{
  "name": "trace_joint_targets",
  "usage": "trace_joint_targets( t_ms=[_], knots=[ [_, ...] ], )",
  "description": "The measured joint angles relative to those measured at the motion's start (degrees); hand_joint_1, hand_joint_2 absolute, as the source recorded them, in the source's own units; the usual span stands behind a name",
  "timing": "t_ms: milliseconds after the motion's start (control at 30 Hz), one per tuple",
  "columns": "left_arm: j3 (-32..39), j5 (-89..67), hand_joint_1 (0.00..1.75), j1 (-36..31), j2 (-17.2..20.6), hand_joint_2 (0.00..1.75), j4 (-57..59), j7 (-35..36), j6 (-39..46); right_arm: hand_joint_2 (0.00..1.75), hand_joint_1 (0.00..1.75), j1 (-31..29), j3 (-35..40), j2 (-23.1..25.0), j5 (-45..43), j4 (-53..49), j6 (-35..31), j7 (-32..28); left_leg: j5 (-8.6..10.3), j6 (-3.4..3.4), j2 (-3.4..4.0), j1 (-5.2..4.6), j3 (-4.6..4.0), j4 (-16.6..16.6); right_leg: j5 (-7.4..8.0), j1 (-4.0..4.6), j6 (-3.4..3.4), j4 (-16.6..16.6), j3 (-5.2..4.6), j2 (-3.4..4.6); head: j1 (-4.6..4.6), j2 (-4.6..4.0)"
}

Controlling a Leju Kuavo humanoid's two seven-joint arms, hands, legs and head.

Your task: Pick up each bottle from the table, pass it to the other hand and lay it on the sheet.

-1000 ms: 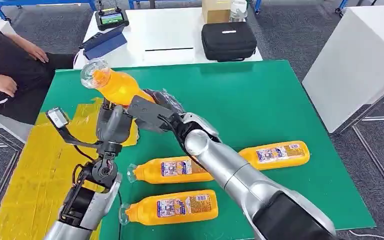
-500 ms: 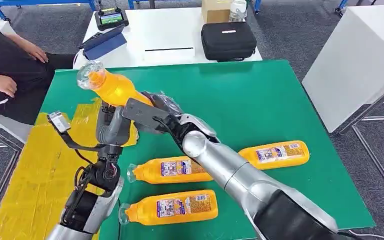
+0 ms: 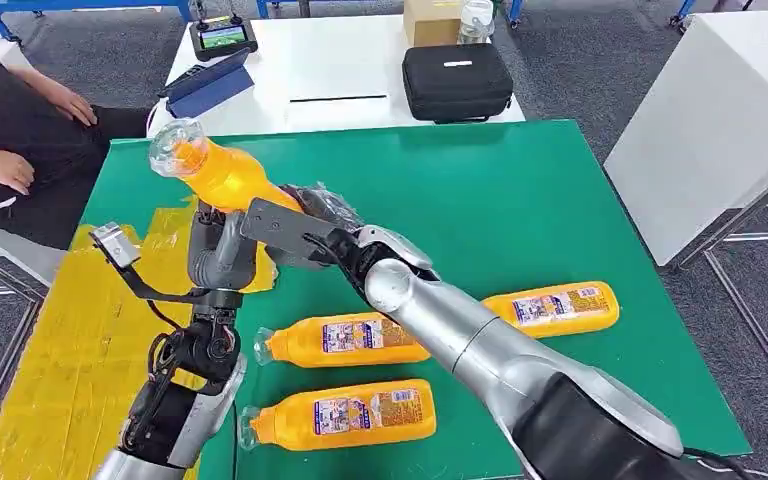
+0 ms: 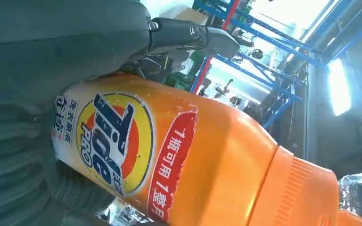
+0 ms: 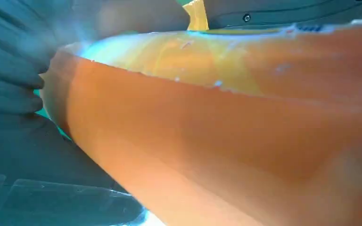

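**Both robot hands at one bottle, mid-air over the tabletop**

Left robot hand (image 3: 222, 255) is open right by the orange bottle and only the right robot hand (image 3: 295, 230) is wrapped around it, so we've got a one-handed grip here. It's held up above the green tabletop (image 3: 520, 210), tilted, with the clear cap pointing away from us, right by the edge of the yellow sheet (image 3: 70, 340). In the left wrist view we can read the label on it (image 4: 122, 141). Three more orange bottles (image 3: 345, 340) lie flat on the green, closer to us.
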Motion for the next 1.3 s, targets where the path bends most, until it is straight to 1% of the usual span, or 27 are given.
trace_joint_targets(
  t_ms=[133,333,400,500,533,567,667,800,1133,1300],
  knots=[
    [0.0,-1.9,0.00,-0.1,0.1,1.75,0.0,0.0,0.6,1.75,1.75,-0.2,0.7,-0.2,-0.2,0.0,0.0,-0.1,0.00,0.00,0.00,0.00,0.00,0.0,0.00,0.00,0.00,0.0,0.00,0.00,0.02,0.00],
    [0.0,-7.8,0.00,-0.8,1.4,1.75,0.0,0.0,1.0,1.75,1.75,-0.1,0.9,-0.5,-1.1,1.1,0.1,-1.9,0.00,0.00,0.00,0.00,0.00,0.0,0.00,0.00,0.00,0.0,0.00,0.00,0.02,0.00],
    [0.0,-12.3,0.00,-1.6,1.7,1.75,0.0,1.0,3.2,1.75,1.75,-0.1,0.9,-0.7,-1.0,1.6,0.0,-2.2,0.02,0.00,-0.04,0.00,0.00,0.0,0.00,0.00,0.00,0.0,0.02,-0.03,0.04,0.00],
    [-0.1,-20.8,0.00,-3.4,2.4,1.75,0.0,3.6,5.7,1.75,1.75,0.3,-0.5,-0.8,0.6,3.0,0.5,-3.6,0.04,-0.02,-0.09,0.00,-0.02,0.0,0.01,0.00,0.00,0.0,0.04,-0.05,-0.02,0.00],
    [-0.1,-22.8,0.00,-3.9,2.5,1.75,0.0,4.2,6.3,1.75,1.75,0.3,-1.1,-0.8,1.5,3.5,1.0,-4.0,0.04,-0.02,-0.09,0.00,-0.02,0.0,0.01,0.00,0.01,0.0,0.04,-0.05,0.11,0.00],
    [-0.1,-24.8,0.00,-4.4,2.5,1.75,-0.1,4.7,7.1,1.75,1.75,0.3,-1.9,-0.8,2.6,3.8,1.5,-4.2,0.04,-0.02,-0.09,0.00,-0.02,0.0,0.01,0.00,0.01,0.0,0.04,-0.05,0.00,0.00],
    [-0.4,-28.5,0.00,-5.4,2.6,1.75,-0.1,6.1,8.5,1.75,1.75,0.7,-3.7,-0.8,5.0,4.2,2.1,-4.2,0.04,-0.02,-0.08,0.00,-0.02,0.0,0.02,-0.01,0.01,0.0,0.05,-0.05,0.04,0.00],
    [-0.6,-30.1,0.00,-5.9,2.6,1.75,-0.1,7.3,9.1,1.75,1.75,1.6,-5.9,-0.7,7.4,4.3,2.1,-4.2,0.04,-0.03,-0.08,0.00,-0.03,0.0,0.01,0.00,0.02,0.0,0.05,-0.05,0.04,0.00],
    [-1.0,-30.6,0.00,-6.5,2.6,1.75,-0.1,7.7,9.2,1.75,1.75,2.1,-8.0,-0.5,8.4,4.3,2.6,-4.4,0.05,-0.03,-0.08,0.00,-0.02,0.0,0.02,0.00,0.01,0.0,0.05,-0.05,0.04,0.00],
    [-1.0,-30.5,0.00,-6.5,2.6,1.75,-0.2,7.7,9.2,1.75,1.75,2.7,-10.8,-0.5,11.6,4.2,2.6,-5.1,0.05,-0.03,-0.08,0.00,-0.02,0.0,0.02,0.00,0.01,0.0,0.04,-0.05,0.04,0.00]
  ],
)
